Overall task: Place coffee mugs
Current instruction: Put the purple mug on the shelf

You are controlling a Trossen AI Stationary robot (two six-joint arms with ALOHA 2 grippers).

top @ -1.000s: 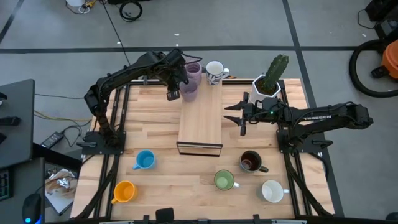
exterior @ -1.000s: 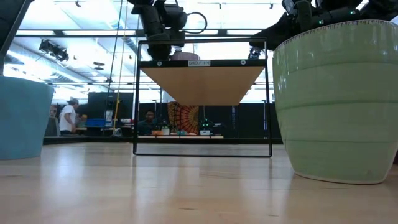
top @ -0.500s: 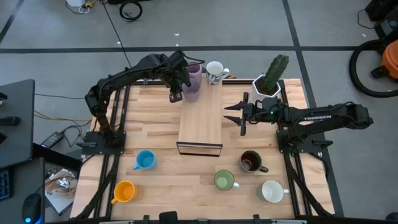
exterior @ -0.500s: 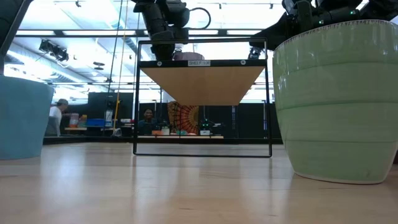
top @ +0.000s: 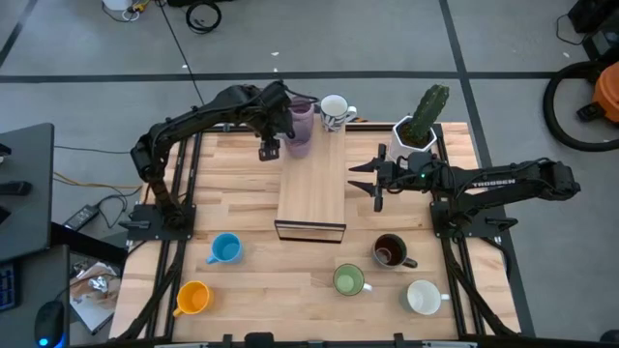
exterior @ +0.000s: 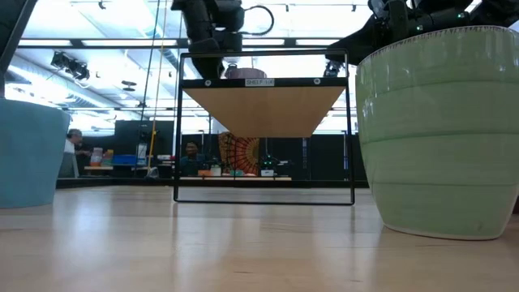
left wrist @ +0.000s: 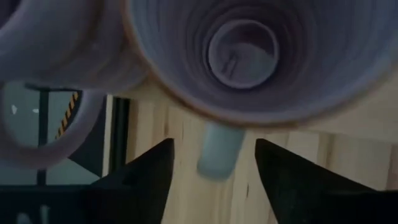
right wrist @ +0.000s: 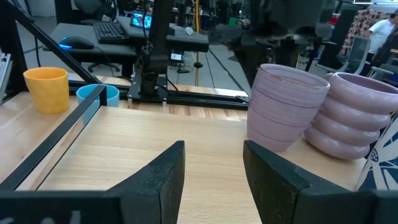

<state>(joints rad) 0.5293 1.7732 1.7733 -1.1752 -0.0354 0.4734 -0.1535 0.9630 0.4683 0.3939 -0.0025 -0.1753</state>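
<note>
On wooden shelf [top: 311, 188] far end: two ribbed lilac ceramic mugs [top: 299, 124]. Left tool [top: 269, 148] spread, just beside them, empty. Right tool [top: 366, 178] spread, empty, hovering beside shelf.

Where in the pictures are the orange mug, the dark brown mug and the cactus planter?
orange mug [top: 193, 297]: high view, on its open top.
dark brown mug [top: 390, 250]: high view, on its dark inside.
cactus planter [top: 415, 136]: high view, on the white pot's rim below the cactus.
</note>
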